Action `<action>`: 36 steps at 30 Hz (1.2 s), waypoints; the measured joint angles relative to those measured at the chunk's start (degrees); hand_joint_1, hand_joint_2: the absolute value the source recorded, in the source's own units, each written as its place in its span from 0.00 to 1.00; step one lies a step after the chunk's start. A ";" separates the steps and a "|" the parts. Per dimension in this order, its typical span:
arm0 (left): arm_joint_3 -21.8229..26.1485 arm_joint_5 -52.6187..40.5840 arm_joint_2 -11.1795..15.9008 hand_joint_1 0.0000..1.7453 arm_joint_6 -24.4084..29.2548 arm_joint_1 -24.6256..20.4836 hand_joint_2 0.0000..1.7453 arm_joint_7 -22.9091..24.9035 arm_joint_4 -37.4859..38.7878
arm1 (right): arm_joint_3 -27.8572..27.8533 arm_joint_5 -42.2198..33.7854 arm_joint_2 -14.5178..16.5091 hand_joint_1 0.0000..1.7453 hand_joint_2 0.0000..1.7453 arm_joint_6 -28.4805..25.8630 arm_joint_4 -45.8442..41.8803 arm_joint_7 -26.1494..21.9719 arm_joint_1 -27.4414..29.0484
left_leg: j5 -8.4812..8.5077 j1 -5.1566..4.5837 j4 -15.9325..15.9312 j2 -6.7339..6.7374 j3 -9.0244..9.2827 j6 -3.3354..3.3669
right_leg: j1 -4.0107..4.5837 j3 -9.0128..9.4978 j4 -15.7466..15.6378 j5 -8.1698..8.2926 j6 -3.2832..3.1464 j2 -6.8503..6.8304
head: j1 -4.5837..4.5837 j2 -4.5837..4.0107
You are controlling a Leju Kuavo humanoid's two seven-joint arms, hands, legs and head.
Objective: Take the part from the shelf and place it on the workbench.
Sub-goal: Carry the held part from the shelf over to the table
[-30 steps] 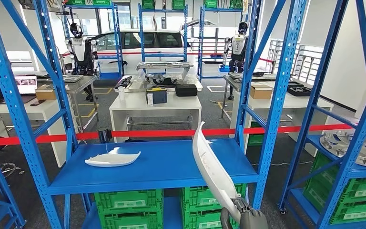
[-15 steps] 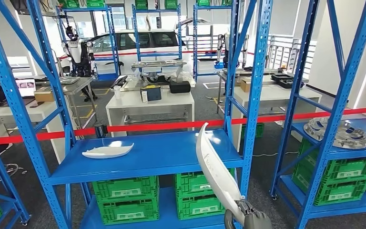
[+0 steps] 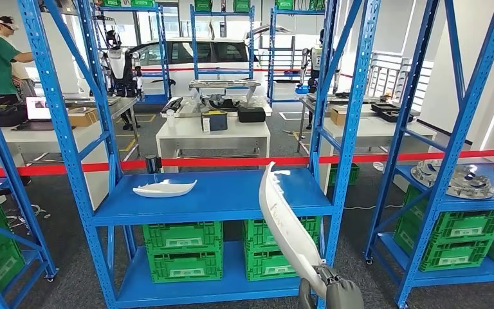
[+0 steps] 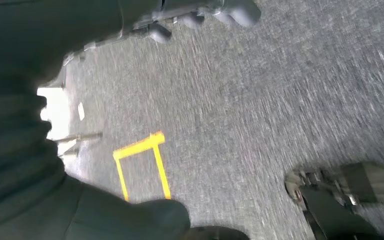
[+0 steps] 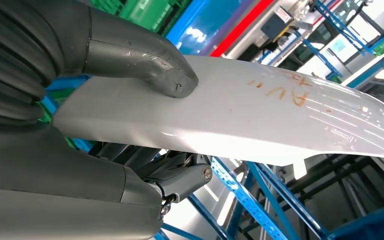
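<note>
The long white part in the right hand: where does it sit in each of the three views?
Head view: the long white part rises from the right hand at the bottom edge, in front of the blue shelf.
Right wrist view: it crosses the frame, with the thumb pressed on it.
Left wrist view: not in it.
Shared landmark: the green crates.

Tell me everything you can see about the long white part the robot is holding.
The long white part is a narrow, curved panel with a glossy, smooth finish that looks like painted plastic. It tapers to a point at its upper end and stands tilted, rising in front of the blue shelf without resting on it. The right hand grips its lower end, thumb pressed on the face. Faint orange handwriting marks the surface.
</note>
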 joint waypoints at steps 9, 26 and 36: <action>-0.02 -0.37 -0.26 0.00 -0.14 -0.01 1.00 0.01 0.05 | -0.09 -0.17 -0.11 1.00 1.00 -1.91 0.02 -0.21 0.93 | 5.41 -0.17 1.94 -0.06 -7.07 -1.61 | 0.73 13.92 -11.77 0.32 -1.71 0.17 | 0.01 0.01; 0.00 -0.40 0.79 0.00 0.52 0.13 1.00 -0.23 -0.01 | -0.11 -1.23 0.40 1.00 1.00 -2.61 0.38 -2.03 1.28 | -3.58 -0.29 -0.79 -0.42 3.98 -1.50 | 0.47 3.09 -11.35 10.92 -1.71 -0.26 | -0.14 0.00; 0.07 -1.66 1.34 0.00 0.40 1.48 1.00 -0.72 0.16 | -0.03 -3.69 0.66 1.00 1.00 -3.71 2.83 -3.01 2.34 | 2.71 -0.15 0.72 0.03 -4.62 -0.56 | 0.18 6.99 -1.95 2.96 -0.86 0.11 | -0.06 0.01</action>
